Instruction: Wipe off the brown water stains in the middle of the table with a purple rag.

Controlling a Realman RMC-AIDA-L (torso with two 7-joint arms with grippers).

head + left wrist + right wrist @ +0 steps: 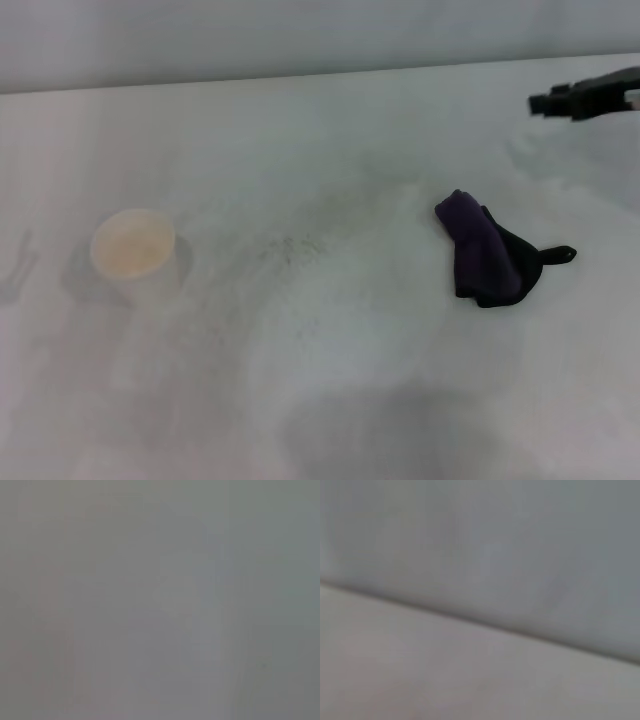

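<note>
- Far left of the purple rag [487,250], a translucent plastic cup [133,255] stands upright on the table [330,400], with pale tan liquid inside.
- Between cup and rag, nearer the cup, lie the brown water stains [295,245]: only a faint speckled smear here, edges hard to trace.
- The rag lies crumpled to the right of the stains, not touching them, its short black loop pointing away from them.
- I judge it soft, light and limp; I would pinch the bunched purple fold, not the loop.
- Beyond the rag to its right, my right gripper [580,100] hovers, well apart; I cannot tell its grip state.
- My left gripper is out of sight.
</note>
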